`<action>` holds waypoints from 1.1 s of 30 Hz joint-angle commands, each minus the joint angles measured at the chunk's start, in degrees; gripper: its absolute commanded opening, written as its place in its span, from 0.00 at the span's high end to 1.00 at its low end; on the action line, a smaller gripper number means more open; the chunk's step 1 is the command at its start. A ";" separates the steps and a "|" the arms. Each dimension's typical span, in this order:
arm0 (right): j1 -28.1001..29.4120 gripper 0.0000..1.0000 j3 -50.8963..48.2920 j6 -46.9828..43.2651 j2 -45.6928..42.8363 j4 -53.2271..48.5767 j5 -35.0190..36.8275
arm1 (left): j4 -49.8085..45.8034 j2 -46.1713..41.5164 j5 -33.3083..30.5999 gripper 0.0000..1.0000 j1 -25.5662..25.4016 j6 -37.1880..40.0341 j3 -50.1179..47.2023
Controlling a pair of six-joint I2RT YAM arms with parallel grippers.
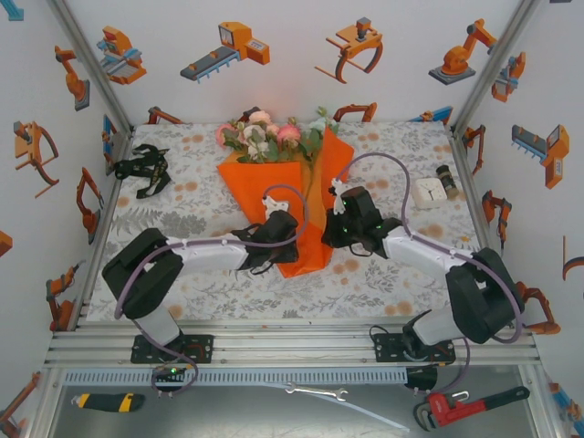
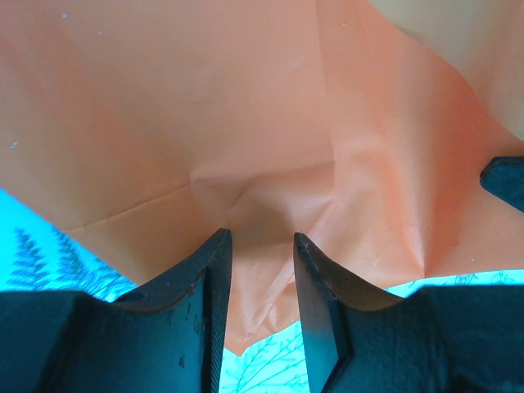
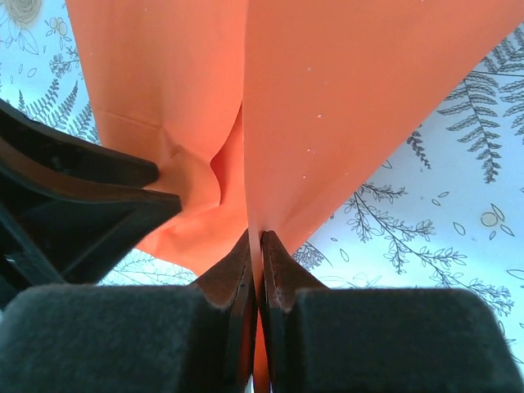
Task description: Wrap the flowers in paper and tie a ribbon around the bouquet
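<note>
The bouquet lies mid-table: orange paper (image 1: 265, 182) folded into a cone around the flowers (image 1: 269, 135), whose pink and white blooms stick out at the far end. My left gripper (image 1: 278, 228) is at the cone's lower left; in the left wrist view it (image 2: 262, 236) stands open, a loose crease of paper (image 2: 246, 123) between the jaws, ungripped. My right gripper (image 1: 336, 224) is at the cone's lower right; it (image 3: 260, 236) is shut on a thin upright edge of the paper (image 3: 344, 98). The black ribbon (image 1: 141, 169) lies tangled at the table's far left.
A white square box (image 1: 429, 192) and a small dark bottle (image 1: 447, 181) sit at the right rear. Printed walls close in three sides. Below the table's near rail lie a spanner (image 1: 315, 392), a red pipe wrench (image 1: 465, 406) and a utility knife (image 1: 105, 401).
</note>
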 commanded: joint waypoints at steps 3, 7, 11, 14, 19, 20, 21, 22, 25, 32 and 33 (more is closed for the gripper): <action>0.05 0.85 1.48 -1.14 2.17 2.43 -5.30 | 1.02 -5.52 2.07 0.61 2.21 -2.85 -3.78; 0.14 0.87 2.52 -0.90 3.40 2.76 -5.39 | -0.18 -8.61 0.89 0.61 3.32 -3.49 -6.09; 0.74 0.87 2.57 -1.14 3.17 4.18 -7.24 | -2.84 -9.93 -3.15 0.60 4.09 -3.91 -7.72; 1.83 0.86 3.21 -1.28 5.04 5.52 -10.42 | 2.37 -8.02 1.03 0.60 4.38 -1.82 -8.79; 4.58 0.79 5.76 -1.11 10.34 6.55 -11.92 | 6.84 -3.91 3.42 0.61 4.38 -4.22 -9.33; 4.91 0.75 6.15 -1.36 11.22 6.81 -12.54 | 6.79 -3.62 3.42 0.61 4.38 -4.65 -9.36; 5.12 0.71 6.40 -1.50 11.88 6.90 -12.74 | 6.94 -3.60 3.30 0.61 4.37 -4.93 -9.65; 5.15 0.65 6.53 -1.64 12.43 6.78 -13.08 | 7.16 -3.96 2.97 0.61 4.38 -5.16 -10.10; 5.15 0.62 6.18 -2.88 12.98 6.29 -12.93 | 5.08 -6.81 0.09 0.61 4.38 -5.62 -11.46; 5.15 0.45 3.88 -2.08 13.10 9.36 -18.79 | -4.22 -13.45 -3.60 0.61 5.31 -5.56 -10.41; 5.15 0.42 3.49 -2.09 13.09 9.64 -18.95 | -5.59 -14.24 -3.74 0.61 5.63 -5.89 -9.97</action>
